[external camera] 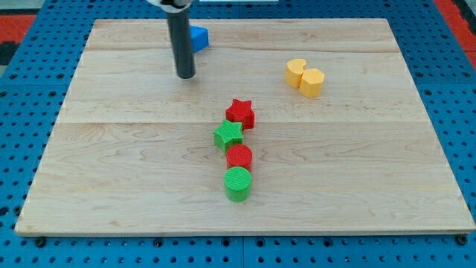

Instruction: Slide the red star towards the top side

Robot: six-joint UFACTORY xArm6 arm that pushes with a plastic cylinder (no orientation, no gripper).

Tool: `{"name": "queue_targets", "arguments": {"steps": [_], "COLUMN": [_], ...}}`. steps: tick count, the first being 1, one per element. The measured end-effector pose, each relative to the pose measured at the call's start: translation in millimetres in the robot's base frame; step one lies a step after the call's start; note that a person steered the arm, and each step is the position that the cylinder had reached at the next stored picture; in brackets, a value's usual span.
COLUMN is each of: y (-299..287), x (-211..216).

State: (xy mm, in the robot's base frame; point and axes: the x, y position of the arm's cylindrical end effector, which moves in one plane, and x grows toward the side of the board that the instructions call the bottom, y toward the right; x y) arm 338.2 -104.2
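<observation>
Approach is the step in hand: my tip (185,75), a jawless rod, sits upper-left of the mid-board red star (240,113), so I must get below it, between star and green star (228,135).

The dark rod climbs out of the view's top edge, its upper part cut off, though my tip (185,76) shows in full. Behind the rod, a blue block (199,37) is partly hidden, its shape impossible to make out. A red cylinder (239,156) is partly covered by the green cylinder (238,183) touching it. The bench (111,164) has its lower corners in view.
</observation>
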Motion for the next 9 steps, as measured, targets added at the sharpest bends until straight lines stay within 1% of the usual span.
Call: {"name": "queue_targets", "arguments": {"steps": [2, 3, 4, 5, 6, 7, 8, 9], "y": [-8, 7, 77, 150, 162, 90, 31, 56], "x": [0, 16, 45, 49, 90, 90, 92, 124]}}
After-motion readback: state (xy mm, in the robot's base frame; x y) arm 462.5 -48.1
